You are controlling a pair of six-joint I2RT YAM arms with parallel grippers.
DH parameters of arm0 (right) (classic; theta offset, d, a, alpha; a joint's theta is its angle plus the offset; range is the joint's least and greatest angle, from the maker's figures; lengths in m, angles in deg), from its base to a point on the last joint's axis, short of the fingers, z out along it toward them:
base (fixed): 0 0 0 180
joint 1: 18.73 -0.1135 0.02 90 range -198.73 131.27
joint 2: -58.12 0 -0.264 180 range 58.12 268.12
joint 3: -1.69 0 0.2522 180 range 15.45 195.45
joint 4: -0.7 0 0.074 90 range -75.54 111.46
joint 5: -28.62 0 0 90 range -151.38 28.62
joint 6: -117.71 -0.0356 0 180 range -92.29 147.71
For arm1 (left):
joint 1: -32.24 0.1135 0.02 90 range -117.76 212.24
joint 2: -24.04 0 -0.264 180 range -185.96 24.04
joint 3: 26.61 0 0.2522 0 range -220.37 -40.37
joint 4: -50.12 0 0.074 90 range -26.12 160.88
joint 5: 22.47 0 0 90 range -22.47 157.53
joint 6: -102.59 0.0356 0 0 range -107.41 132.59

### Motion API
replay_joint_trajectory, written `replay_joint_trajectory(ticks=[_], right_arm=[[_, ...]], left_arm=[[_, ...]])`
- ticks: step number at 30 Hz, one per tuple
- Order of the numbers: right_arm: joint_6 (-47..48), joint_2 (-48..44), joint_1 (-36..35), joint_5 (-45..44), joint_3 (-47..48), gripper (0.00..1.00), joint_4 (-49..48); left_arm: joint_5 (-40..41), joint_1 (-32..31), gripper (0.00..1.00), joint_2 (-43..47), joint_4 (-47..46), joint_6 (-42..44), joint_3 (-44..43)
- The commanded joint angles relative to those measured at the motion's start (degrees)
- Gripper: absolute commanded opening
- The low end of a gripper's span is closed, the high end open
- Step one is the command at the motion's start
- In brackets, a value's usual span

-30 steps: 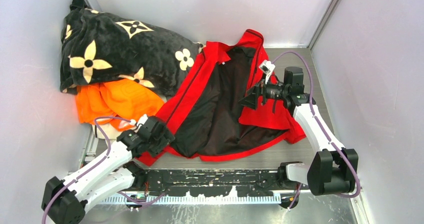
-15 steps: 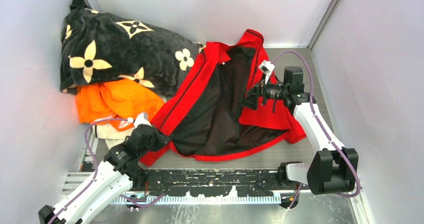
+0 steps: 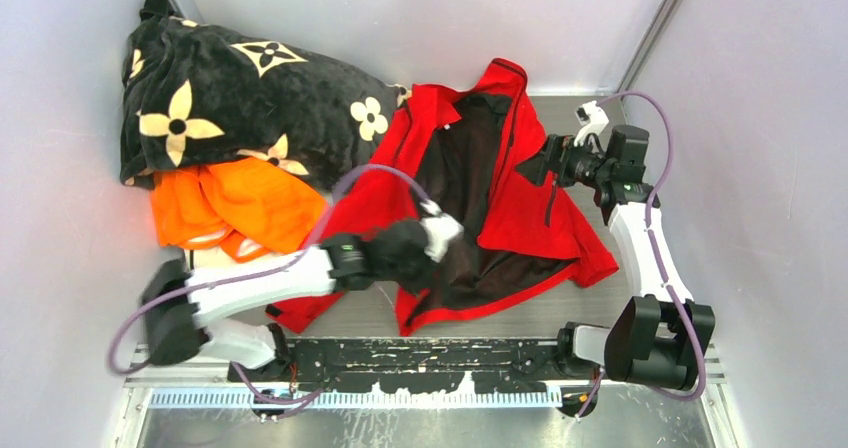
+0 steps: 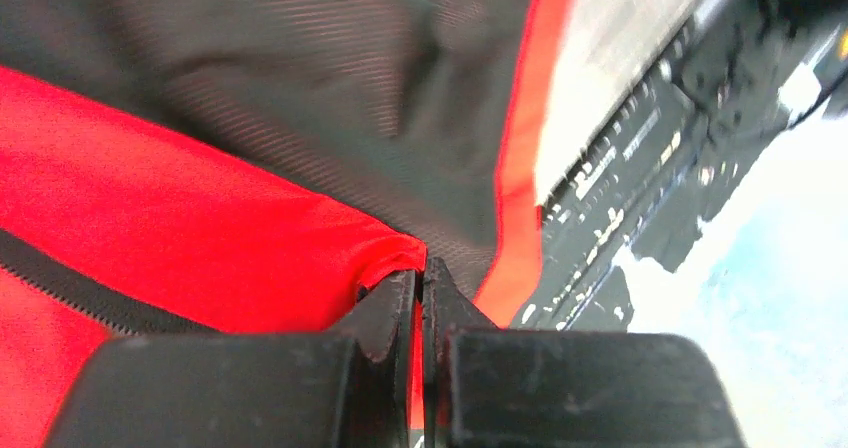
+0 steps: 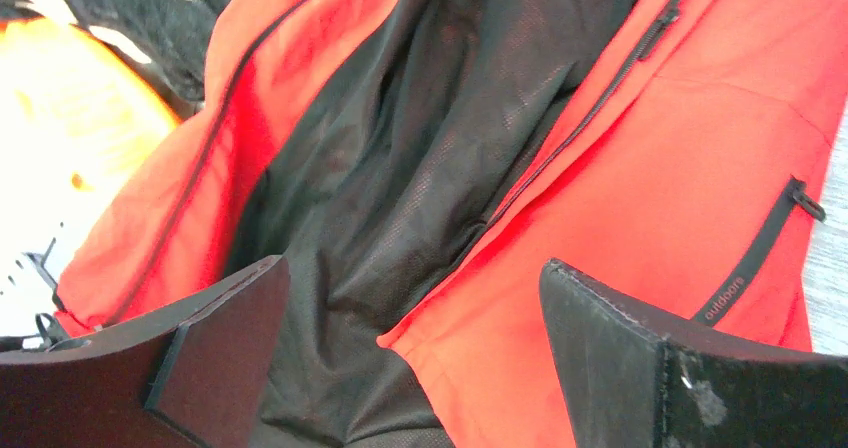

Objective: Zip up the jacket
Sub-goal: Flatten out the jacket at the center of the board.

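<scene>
From above, we see the left arm now stretched across the bright red thin jacket (image 3: 520,218) lying open on the grey tabletop (image 3: 560,313). The left claw (image 3: 445,233) is over the dark lining, and the right claw (image 3: 530,170) has drawn back rightward. The left wrist view shows the left claw clenched on the red hem. In the right wrist view, the right claw gapes, released, above the jacket's open front.

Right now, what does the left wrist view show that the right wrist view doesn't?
Only left wrist: the left end effector shut on an edge of the bright red thin jacket, with the black metal base rail beyond the hem. Only right wrist: the right end effector open over the jacket, the dark zip pocket slit, the crumpled orange garment and the black flower-patterned blanket. Both: the jacket's red shell, dark mesh lining and black front zipper track.
</scene>
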Motion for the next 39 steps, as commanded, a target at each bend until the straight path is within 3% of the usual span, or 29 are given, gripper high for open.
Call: replay_joint_trajectory(ticks=[1, 4, 6, 11, 16, 21, 24, 25, 27, 33, 36, 39], right_arm=[[-4.0, -0.97, 2.03, -1.76, 1.03, 1.0, -3.9], [-4.41, -0.24, 2.84, -1.32, 1.11, 1.0, -3.71], [-4.38, 0.24, 3.01, -0.92, 1.35, 1.0, -3.46], [-4.52, 1.96, 3.01, 0.93, 2.09, 1.0, -2.41], [-4.63, 3.06, 3.02, 3.93, 2.43, 1.0, -1.86], [-3.56, 2.44, 3.02, 4.81, 2.28, 1.0, -1.76], [-2.68, 2.27, 3.0, 5.14, 2.22, 1.0, -1.55], [-2.32, 2.15, 2.97, 5.29, 2.25, 1.0, -1.47], [-1.32, 1.92, 2.96, 5.64, 2.27, 1.0, -1.08], [3.51, -0.33, 2.98, 3.67, 2.18, 1.0, 0.95], [5.15, -1.14, 3.0, 2.81, 1.96, 1.0, 1.22], [7.73, -1.32, 3.03, 1.86, 1.73, 1.0, 1.89]], left_arm=[[-4.31, -11.41, 0.02, -16.8, 8.24, 14.62, -10.55], [-1.22, -17.35, 0.12, -25.77, 15.1, 15.42, -15.11], [5.33, -19.2, 0.13, -27.94, 17.26, 14.0, -15.86], [11.21, -19.78, 0.11, -19.99, 13.54, 11.75, -12.38], [3.41, -19.73, 0.42, -13.42, 9.83, 13.14, -9.27], [2.29, -19.72, 0.51, -8.71, 8.47, 9.8, -8.24], [6.12, -19.06, 0.7, -1.23, 4.38, 7.86, -5.4], [7.21, -18.32, 0.79, 1.67, 2.19, 7.32, -3.94], [5.91, -15.25, 0.87, 7.45, -3.88, 5.73, -0.06], [-4.59, 1.03, 0.96, 16.7, -22.24, -5.65, 9.61], [-10.36, 9.24, 0.97, 14.51, -20.78, -7.14, 6.19], [-14.51, 16.66, 0.96, 10.2, -11.76, -7.17, -2.54]])
